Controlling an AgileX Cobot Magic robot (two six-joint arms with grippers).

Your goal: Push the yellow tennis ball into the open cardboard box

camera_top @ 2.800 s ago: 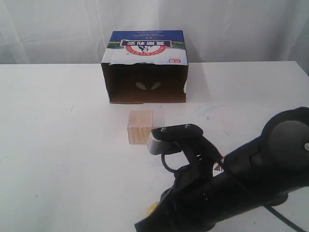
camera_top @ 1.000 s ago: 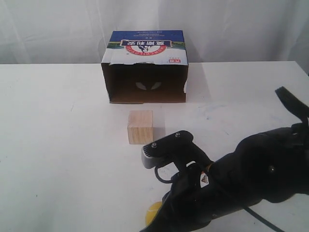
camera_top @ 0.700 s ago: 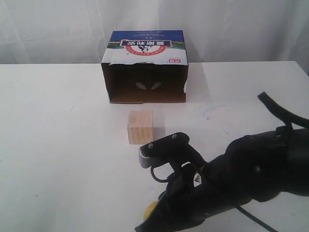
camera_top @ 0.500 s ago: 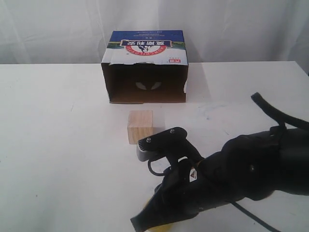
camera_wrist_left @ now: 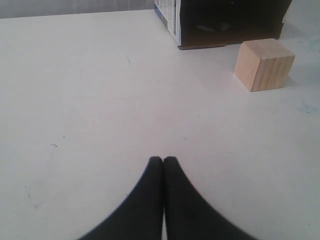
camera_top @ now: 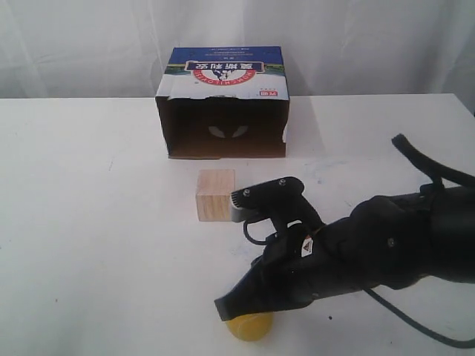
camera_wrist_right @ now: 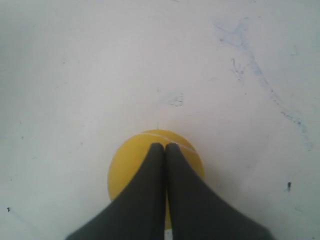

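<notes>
Tips of the right fingers (camera_top: 226,308) over the yellow tennis ball (camera_top: 250,327), at 6 o'clock on the tabletop (camera_top: 89,222).

Exterior view: the ball lies near the tabletop's front edge, the open cardboard box (camera_top: 223,126) is well apart at 12 o'clock, and a wooden cube (camera_top: 215,194) stands between them; the fingers end at the ball's 10 o'clock, meeting its top. Left wrist view: the left fingers (camera_wrist_left: 156,167) are pressed together over the tabletop, cube (camera_wrist_left: 263,65) and box (camera_wrist_left: 225,22) well apart from them. Right wrist view: the right fingers (camera_wrist_right: 158,152) are pressed together, tips lying across the ball's (camera_wrist_right: 127,170) middle; actual contact cannot be told.
</notes>
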